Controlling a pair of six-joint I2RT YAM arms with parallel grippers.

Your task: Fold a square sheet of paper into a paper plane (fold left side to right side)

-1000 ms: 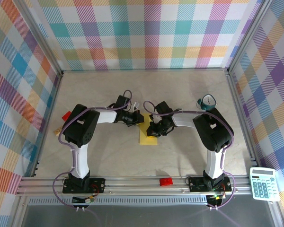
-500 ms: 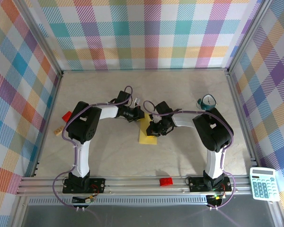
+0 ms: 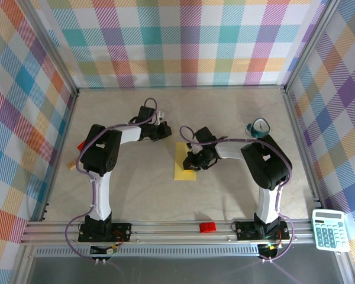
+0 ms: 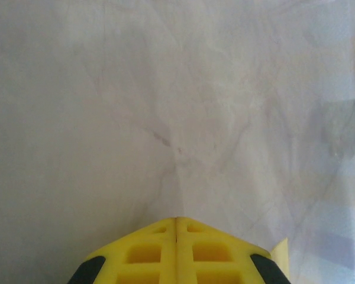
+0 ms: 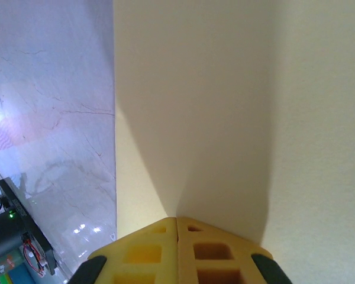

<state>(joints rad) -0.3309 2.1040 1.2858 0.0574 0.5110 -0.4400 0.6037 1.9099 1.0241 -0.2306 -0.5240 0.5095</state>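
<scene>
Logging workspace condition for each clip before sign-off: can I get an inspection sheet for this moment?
Surface: pale marbled table, no spills seen.
Job's things: square sheet of paper, yellow, folded to a narrow strip, flat mid-table.
Clutter: red brick at near edge; tan block far left; teal object behind right arm; calculator at near right corner.
Grippers: left pincer shut over bare table; right pincer shut over the paper.
Cables: purple cables looped along both arms.
Surroundings: plaid walls, aluminium frame.
</scene>
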